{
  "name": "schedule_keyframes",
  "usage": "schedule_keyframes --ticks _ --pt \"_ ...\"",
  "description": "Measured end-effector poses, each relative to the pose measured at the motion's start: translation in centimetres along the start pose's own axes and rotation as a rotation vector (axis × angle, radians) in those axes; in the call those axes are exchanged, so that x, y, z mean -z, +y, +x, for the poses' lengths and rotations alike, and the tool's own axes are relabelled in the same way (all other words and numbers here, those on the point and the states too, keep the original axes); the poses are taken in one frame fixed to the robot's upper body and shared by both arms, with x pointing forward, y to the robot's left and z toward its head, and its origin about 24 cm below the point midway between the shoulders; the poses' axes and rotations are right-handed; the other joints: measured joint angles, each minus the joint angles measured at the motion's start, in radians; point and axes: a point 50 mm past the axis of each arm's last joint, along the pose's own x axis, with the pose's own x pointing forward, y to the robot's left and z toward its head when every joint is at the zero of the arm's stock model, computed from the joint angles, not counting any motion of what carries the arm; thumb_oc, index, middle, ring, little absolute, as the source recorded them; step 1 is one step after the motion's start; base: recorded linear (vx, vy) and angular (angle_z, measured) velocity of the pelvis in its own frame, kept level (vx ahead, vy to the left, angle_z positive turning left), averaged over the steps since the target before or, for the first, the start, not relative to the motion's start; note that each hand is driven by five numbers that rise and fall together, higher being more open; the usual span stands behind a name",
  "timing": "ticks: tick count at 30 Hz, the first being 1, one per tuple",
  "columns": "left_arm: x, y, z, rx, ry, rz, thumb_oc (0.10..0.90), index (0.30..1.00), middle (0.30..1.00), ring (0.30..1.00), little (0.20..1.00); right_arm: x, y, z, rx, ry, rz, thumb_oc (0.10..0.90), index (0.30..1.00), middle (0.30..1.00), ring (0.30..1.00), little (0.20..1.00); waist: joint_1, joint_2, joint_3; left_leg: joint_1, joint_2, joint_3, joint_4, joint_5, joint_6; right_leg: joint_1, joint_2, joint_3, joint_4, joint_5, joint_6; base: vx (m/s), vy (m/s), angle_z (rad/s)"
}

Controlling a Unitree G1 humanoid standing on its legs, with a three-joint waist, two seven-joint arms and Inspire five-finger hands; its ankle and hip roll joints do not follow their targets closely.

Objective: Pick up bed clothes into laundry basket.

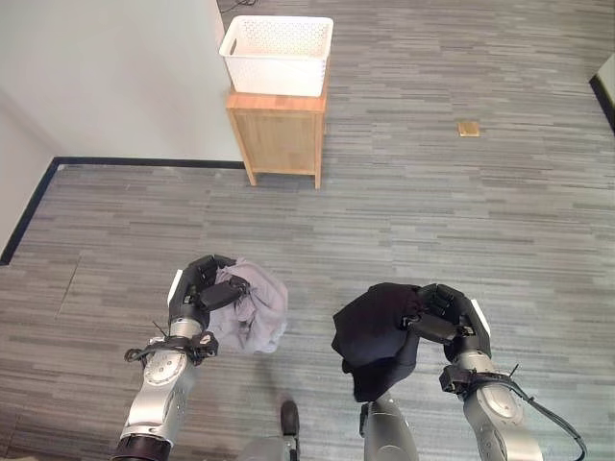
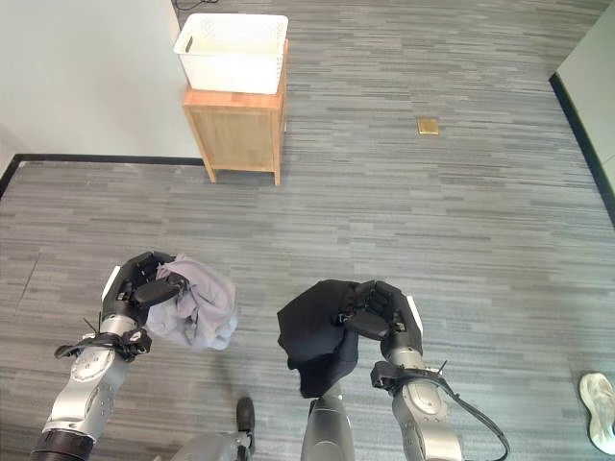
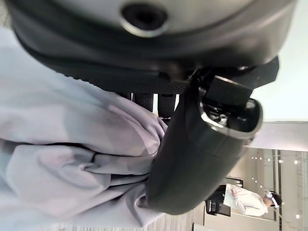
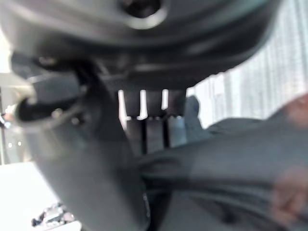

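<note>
A bunched pale lilac garment (image 1: 252,307) was held clear of the floor by the left hand (image 1: 205,288), whose fingers and thumb were curled into the cloth; in the left wrist view the thumb (image 3: 202,154) was seen pressed against the folds of the same fabric (image 3: 72,159). A crumpled black garment (image 1: 377,334) was gripped in the same way by the right hand (image 1: 440,314), with the dark cloth (image 4: 226,163) seen drawn under the fingers (image 4: 156,125) in the right wrist view and part of it left hanging below the hand. The two bundles were kept apart, the lilac one at about 8 o'clock in the head views and the black one at about 5 o'clock. The white laundry basket (image 1: 278,53) was seen well away at 12 o'clock, set on top of a small wooden cabinet (image 1: 279,134) beside a pale wall (image 1: 106,77). A small tan square (image 1: 469,128) was noted on the grey plank floor (image 1: 461,221) at roughly 1 o'clock. A pale shoe (image 2: 600,399) was seen at 4 o'clock in the right eye view.
</note>
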Motion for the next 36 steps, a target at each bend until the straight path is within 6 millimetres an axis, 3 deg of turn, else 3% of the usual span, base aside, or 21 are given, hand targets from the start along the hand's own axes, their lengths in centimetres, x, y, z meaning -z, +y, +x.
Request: schedule_keyframes --ticks 2,4,5,6,9,11,14,15,17,18,19,20,22,24,26,28,29,30,32,34,36 --pt "0.5 -0.1 -0.4 -0.005 0.014 -0.016 0.4 0.3 0.3 0.3 0.3 0.1 0.1 0.2 -0.016 0.011 -0.014 0.4 0.3 0.3 0.3 0.3 0.003 0.025 -0.008 0.04 0.093 -0.011 0.089 -0.066 -0.07 0.03 0.065 -0.07 0.114 0.03 -0.032 0.57 -0.481 0.23" --pt "0.6 0.0 -0.6 -0.003 0.018 -0.018 0.4 0.3 0.3 0.3 0.3 -0.1 0.3 1.1 -0.034 0.01 -0.022 0.4 0.3 0.3 0.3 0.3 0.013 0.008 -0.013 -0.098 0.162 -0.036 0.479 -0.093 -0.118 0.036 0.119 -0.09 0.257 -0.079 -0.104 0.51 -0.575 0.02" --pt "0.7 0.0 -0.6 -0.002 0.02 -0.02 0.4 0.3 0.3 0.3 0.3 -0.4 0.2 1.3 -0.035 0.002 -0.026 0.4 0.3 0.3 0.3 0.3 0.022 0.0 -0.018 -0.156 0.187 -0.042 0.621 -0.038 -0.108 0.054 0.134 -0.098 0.279 -0.114 -0.145 0.47 -0.54 -0.08" --pt "0.5 0.1 -0.7 -0.001 0.013 -0.034 0.4 0.3 0.3 0.3 0.3 -0.9 -0.4 1.3 -0.025 -0.015 -0.031 0.4 0.3 0.3 0.3 0.3 0.053 -0.037 -0.047 -0.3 0.267 -0.012 0.868 0.237 -0.032 0.106 0.191 -0.113 0.278 -0.18 -0.203 0.47 -0.49 -0.13" --pt "-0.1 0.1 -0.5 0.015 -0.002 -0.016 0.4 0.3 0.3 0.3 0.3 -2.3 -1.1 1.8 0.007 -0.069 -0.045 0.4 0.3 0.3 0.3 0.3 0.059 -0.091 -0.054 -0.382 0.251 0.01 0.973 0.176 -0.051 0.204 0.217 -0.125 0.248 -0.225 -0.23 0.48 -0.324 0.13" --pt "-0.7 -1.4 -0.1 0.07 -0.035 -0.042 0.4 0.3 0.3 0.3 0.3 -4.0 -2.4 2.4 0.064 -0.122 -0.061 0.4 0.3 0.3 0.3 0.3 0.072 -0.099 -0.044 -0.486 0.212 0.113 0.931 0.021 -0.042 0.316 0.251 -0.131 0.134 -0.232 -0.225 0.5 -0.137 0.25" --pt "0.1 -2.1 -0.3 0.105 0.001 -0.038 0.4 0.3 0.3 0.3 0.3 -4.3 -1.6 2.8 0.032 -0.136 -0.063 0.4 0.3 0.3 0.3 0.3 0.104 -0.093 -0.036 -0.494 0.064 0.213 0.627 0.045 -0.013 0.442 0.273 -0.142 0.141 -0.284 -0.134 0.88 -0.117 -0.31" --pt "-0.1 -2.7 -0.4 0.156 -0.012 -0.021 0.4 0.3 0.3 0.3 0.3 -4.5 -1.1 3.1 -0.019 -0.131 -0.113 0.4 0.3 0.3 0.3 0.3 0.152 -0.051 -0.073 -0.476 -0.049 0.205 0.294 0.064 0.016 0.507 0.331 -0.062 0.115 -0.3 -0.094 0.88 -0.153 -0.73" --pt "0.0 -2.6 -0.6 0.151 -0.009 -0.023 0.4 0.3 0.3 0.3 0.3 -4.4 -0.2 3.1 -0.066 -0.131 -0.11 0.4 0.3 0.3 0.3 0.3 0.171 -0.014 -0.102 -0.473 -0.087 0.247 0.242 0.13 0.14 0.567 0.397 -0.048 0.127 -0.318 -0.072 0.75 -0.166 -0.86" --pt "-0.4 -1.4 -0.8 0.119 -0.019 -0.007 0.4 0.3 0.3 0.3 0.3 -3.9 1.6 3.2 -0.136 -0.112 -0.116 0.4 0.3 0.3 0.3 0.3 0.202 -0.025 -0.145 -0.398 -0.087 0.396 0.209 0.002 0.18 0.641 0.438 -0.003 0.089 -0.354 -0.064 0.62 -0.127 -1.0" --pt "-1.2 -0.5 -0.5 0.097 -0.045 0.016 0.4 0.3 0.3 0.3 0.3 -4.0 3.0 3.4 -0.184 -0.121 -0.098 0.4 0.3 0.3 0.3 0.3 0.211 -0.083 -0.144 -0.389 -0.09 0.402 0.21 0.114 0.263 0.666 0.429 0.004 0.093 -0.387 -0.083 0.6 -0.07 -0.9" --pt "-1.8 -0.1 -0.2 0.087 -0.058 0.033 0.4 0.3 0.3 0.3 0.3 -3.8 4.0 3.5 -0.21 -0.121 -0.071 0.4 0.3 0.3 0.3 0.3 0.199 -0.138 -0.141 -0.386 -0.11 0.39 0.237 0.089 0.25 0.657 0.401 -0.032 0.134 -0.387 -0.088 0.17 0.016 -0.23" --pt "-1.7 -0.7 -0.1 0.116 -0.048 0.034 0.4 0.3 0.3 0.3 0.3 -3.7 4.3 3.4 -0.227 -0.116 -0.062 0.4 0.3 0.3 0.3 0.3 0.201 -0.151 -0.142 -0.319 -0.112 0.332 0.199 0.065 0.262 0.501 0.35 -0.078 0.487 -0.379 -0.048 0.49 0.029 -0.01" --pt "-2.3 -1.6 0.4 0.134 -0.077 0.023 0.4 0.3 0.3 0.3 0.3 -4.6 3.7 3.3 -0.21 -0.151 -0.075 0.4 0.3 0.3 0.3 0.3 0.19 -0.116 -0.093 -0.243 -0.112 0.281 0.211 0.011 0.234 0.314 0.262 -0.105 1.006 -0.221 0.138 0.56 -0.044 0.46" --pt "-3.7 -2.6 1.3 0.171 -0.125 0.03 0.4 0.3 0.3 0.3 0.3 -5.4 2.5 3.3 -0.155 -0.188 -0.069 0.4 0.3 0.3 0.3 0.3 0.124 -0.058 -0.035 -0.162 -0.109 0.159 0.193 -0.01 0.213 0.129 0.245 -0.047 1.215 -0.267 0.049 0.49 -0.163 1.31" --pt "-4.7 -3.2 1.6 0.201 -0.164 0.033 0.4 0.3 0.3 0.3 0.3 -5.8 1.2 3.3 -0.113 -0.2 -0.083 0.4 0.3 0.3 0.3 0.3 0.109 -0.016 -0.012 -0.101 -0.097 0.088 0.138 -0.003 0.192 0.001 0.218 0.026 1.165 -0.32 -0.01 0.47 -0.256 1.46" --pt "-6.5 -4.0 1.4 0.243 -0.238 0.027 0.4 0.3 0.3 0.3 0.3 -5.6 -0.7 2.6 -0.045 -0.186 -0.093 0.4 0.3 0.3 0.3 0.3 0.072 0.009 -0.011 -0.057 -0.091 -0.044 0.095 0.003 0.14 -0.052 0.137 0.103 0.791 -0.364 -0.064 0.29 -0.184 2.12" --pt "-7.4 -4.4 1.4 0.265 -0.278 0.014 0.4 0.3 0.3 0.3 0.3 -5.4 -1.7 2.2 -0.013 -0.174 -0.102 0.4 0.3 0.3 0.3 0.3 0.064 0.008 -0.012 -0.044 -0.091 -0.093 0.09 0.002 0.123 -0.038 0.094 0.165 0.577 -0.351 -0.058 0.38 -0.351 2.41" --pt "-8.4 -4.0 1.4 0.26 -0.327 -0.009 0.4 0.3 0.3 0.3 0.3 -5.0 -1.9 2.1 -0.009 -0.153 -0.111 0.4 0.3 0.3 0.3 0.3 0.104 -0.003 -0.012 -0.008 -0.069 -0.124 0.116 -0.043 0.063 -0.022 0.016 0.199 0.297 -0.177 -0.031 0.35 -0.417 1.01" --pt "-7.9 -2.7 1.3 0.192 -0.321 -0.058 0.4 0.3 0.3 0.3 0.3 -3.9 -2.9 0.6 -0.014 -0.093 -0.155 0.4 0.3 0.3 0.3 0.3 0.051 -0.014 -0.068 -0.026 -0.027 -0.306 0.165 -0.106 -0.002 0.133 0.04 0.397 0.08 -0.09 0.078 0.23 -0.42 2.1" --pt "-7.4 -1.4 0.4 0.125 -0.323 -0.117 0.4 0.3 0.3 0.3 0.3 -4.9 -4.1 1.1 -0.005 -0.087 -0.22 0.4 0.3 0.3 0.3 0.3 0.085 0.006 -0.066 -0.026 0.046 -0.268 0.181 -0.089 -0.044 0.114 0.123 0.309 0.165 -0.035 -0.001 0.14 -0.289 1.47"
